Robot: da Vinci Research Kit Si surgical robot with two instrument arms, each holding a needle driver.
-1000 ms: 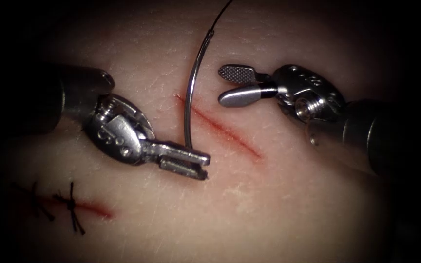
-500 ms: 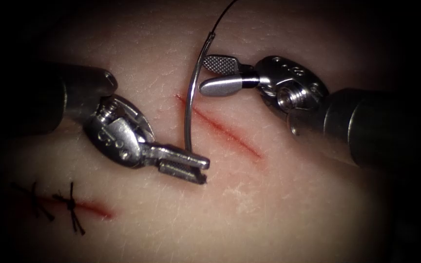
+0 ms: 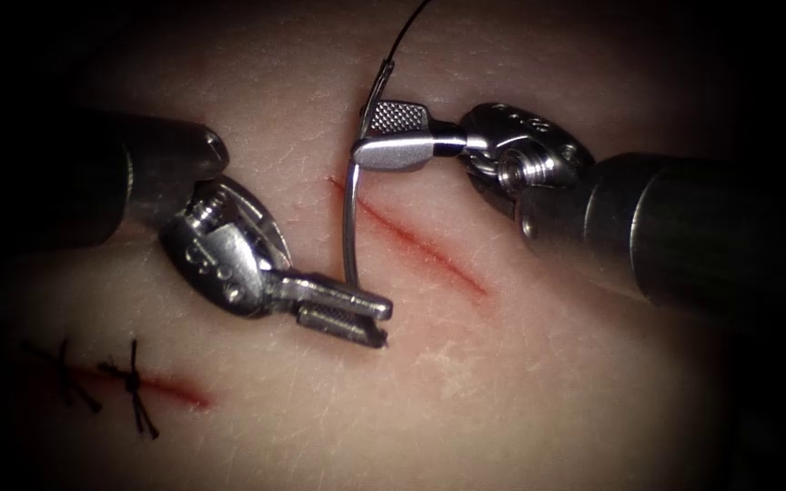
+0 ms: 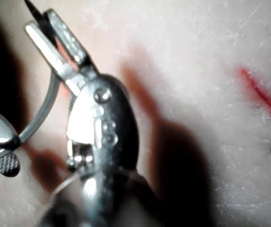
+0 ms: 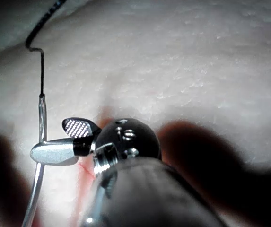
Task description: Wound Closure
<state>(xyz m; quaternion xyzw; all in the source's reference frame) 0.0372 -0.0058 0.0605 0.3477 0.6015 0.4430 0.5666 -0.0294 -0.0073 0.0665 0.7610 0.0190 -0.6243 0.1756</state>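
Note:
The curved needle [image 3: 347, 218] stands above the tissue [image 3: 520, 382], over the left end of the red cut [image 3: 420, 245]. My left tool [image 3: 380, 325] is shut on it close to its point, left of the cut. The needle arcs up to its tail, where black thread [image 3: 407, 32] runs off upward. My right tool [image 3: 366, 134] is open, one jaw on each side of the needle's upper part, not clamped. The left wrist view shows the left tool [image 4: 39, 20] gripping the needle [image 4: 45, 111]. The right wrist view shows the open right tool [image 5: 48, 139] around the needle [image 5: 41, 118].
A second cut at the lower left carries two dark knotted stitches [image 3: 134, 382] with short cut ends, and its red line runs on to the right of them. Both shafts lie low over the tissue, the left shaft [image 3: 93, 177] and the right shaft [image 3: 684, 236].
My right tool has moved left, from right of the needle until its open jaws straddle the needle's upper part. The left tool and the needle have held still.

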